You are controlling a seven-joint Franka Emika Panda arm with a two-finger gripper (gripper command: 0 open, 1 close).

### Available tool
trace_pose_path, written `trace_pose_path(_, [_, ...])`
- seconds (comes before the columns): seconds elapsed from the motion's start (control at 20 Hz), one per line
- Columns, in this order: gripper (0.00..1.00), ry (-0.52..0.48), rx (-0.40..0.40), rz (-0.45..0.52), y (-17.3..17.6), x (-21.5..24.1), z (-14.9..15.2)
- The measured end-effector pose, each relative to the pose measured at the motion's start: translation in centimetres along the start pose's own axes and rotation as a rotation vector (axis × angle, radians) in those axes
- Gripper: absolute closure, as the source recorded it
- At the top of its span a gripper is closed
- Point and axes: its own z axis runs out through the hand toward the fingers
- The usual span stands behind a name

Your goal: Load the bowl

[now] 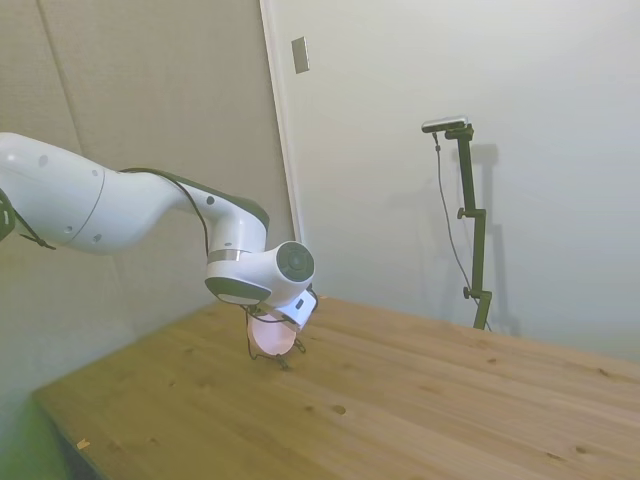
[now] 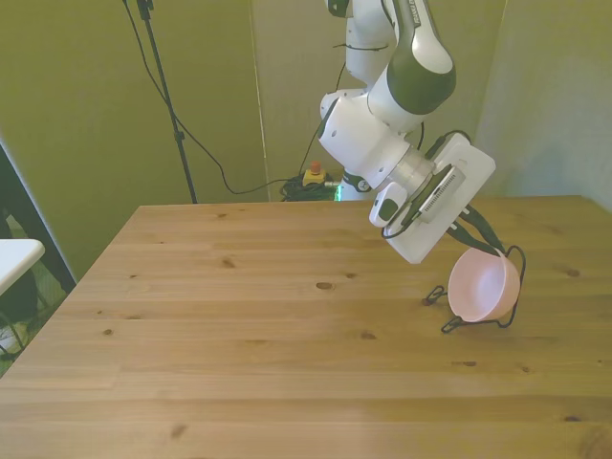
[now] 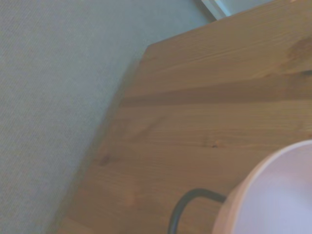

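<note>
The counter [image 2: 239,316] is bare wood apart from a small black wire rack [image 2: 478,311] near the front view's right edge. The arm [image 2: 402,124] leans down over that rack, its gripper [image 2: 483,237] just above the rack's rim; the gripper is closed on the bowl's rim. The bowl [image 2: 478,285] stands on edge in the rack, tilted, its hollow facing the front camera. Judged from this, loading looks nearly done: the bowl seems seated, with only release and retreat left.
</note>
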Motion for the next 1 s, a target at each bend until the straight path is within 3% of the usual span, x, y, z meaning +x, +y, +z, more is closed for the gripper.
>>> trace_pose_path(0.3, [0.0,0.004,0.002,0.004,-0.8,-0.2,-0.4])
trace_pose_path(0.5, [0.0,0.049,-0.035,0.01,-2.3,-0.7,-3.8])
trace_pose_path(0.7, [0.0,0.152,-0.209,0.041,-5.4,-2.8,-9.0])
trace_pose_path(1.0, [0.0,0.222,-0.462,0.128,-6.8,-8.5,-12.9])
